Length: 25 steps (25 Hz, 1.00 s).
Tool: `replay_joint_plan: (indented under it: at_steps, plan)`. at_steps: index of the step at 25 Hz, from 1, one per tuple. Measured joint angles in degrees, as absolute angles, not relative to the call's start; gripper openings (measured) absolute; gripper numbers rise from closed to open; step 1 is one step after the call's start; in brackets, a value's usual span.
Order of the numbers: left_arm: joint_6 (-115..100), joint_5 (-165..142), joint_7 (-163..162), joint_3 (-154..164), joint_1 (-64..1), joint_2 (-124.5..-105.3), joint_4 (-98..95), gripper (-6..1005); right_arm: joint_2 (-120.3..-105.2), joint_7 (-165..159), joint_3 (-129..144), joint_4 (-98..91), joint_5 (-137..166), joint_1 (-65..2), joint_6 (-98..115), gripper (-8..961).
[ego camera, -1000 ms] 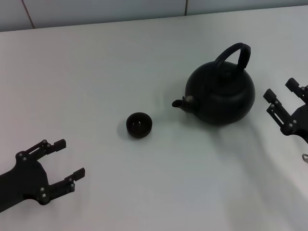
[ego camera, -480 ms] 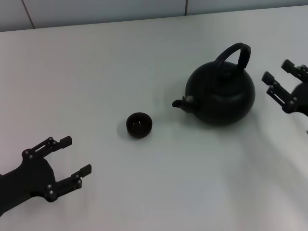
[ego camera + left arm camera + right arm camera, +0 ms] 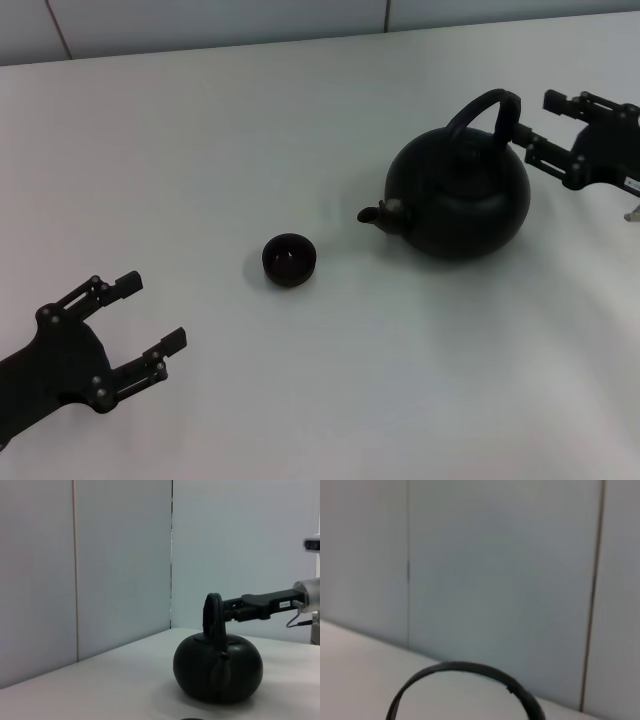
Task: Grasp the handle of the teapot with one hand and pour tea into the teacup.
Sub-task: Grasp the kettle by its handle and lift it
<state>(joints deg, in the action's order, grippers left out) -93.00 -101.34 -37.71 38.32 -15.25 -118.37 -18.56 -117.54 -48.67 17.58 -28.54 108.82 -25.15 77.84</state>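
Head view, from left to right: my left gripper (image 3: 140, 315) waits with fingers spread, and the teacup (image 3: 289, 259) sits well ahead of it, a little to its right. Further right stands the teapot (image 3: 458, 193), spout toward the cup. My right gripper (image 3: 538, 126) has moved sideways within the last second and now is level with the handle (image 3: 487, 115), fingers apart, tips just beside the hoop but not yet around it. I judge the grasp comes next.
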Motion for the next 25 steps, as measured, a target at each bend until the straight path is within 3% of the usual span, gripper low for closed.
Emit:
replay_joint_plan:
  at_steps: [5,25]
  plan:
    - [-93.0,-101.3,-37.7,38.2,-15.2,-118.40,-17.9,800,-116.26,-50.9,21.6,-28.9,109.4,-26.9,75.8,588]
    - [-93.0,-101.3,-37.7,38.2,-15.4,-118.46,-17.8,800,-116.71,-51.1,23.2,-29.3,112.2,-28.9,72.5,588]
